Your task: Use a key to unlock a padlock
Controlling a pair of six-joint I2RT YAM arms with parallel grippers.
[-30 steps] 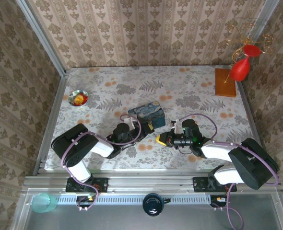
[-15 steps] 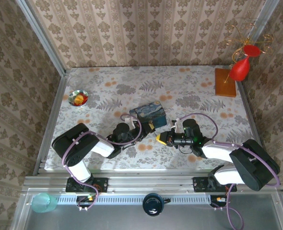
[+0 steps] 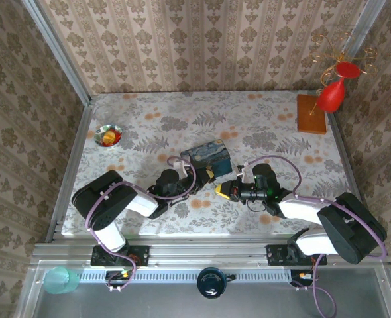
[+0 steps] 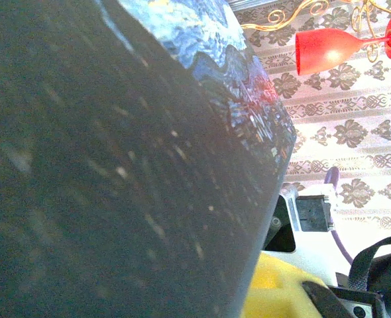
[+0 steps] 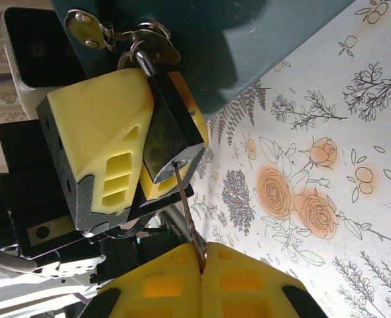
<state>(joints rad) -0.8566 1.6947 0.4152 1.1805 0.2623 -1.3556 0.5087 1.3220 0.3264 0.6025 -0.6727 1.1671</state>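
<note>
Yellow left hand [image 5: 149, 140] clenched on padlock [image 5: 169, 126], right hand [image 5: 202, 270] clenched on key [image 5: 185, 205], tip seemingly in keyhole.

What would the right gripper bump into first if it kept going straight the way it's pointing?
The padlock. The right gripper pinches the key, whose blade tip seems to touch the padlock's underside, so the padlock, clamped by the left gripper's fingers, comes first. The blue tin lies just beyond.
</note>
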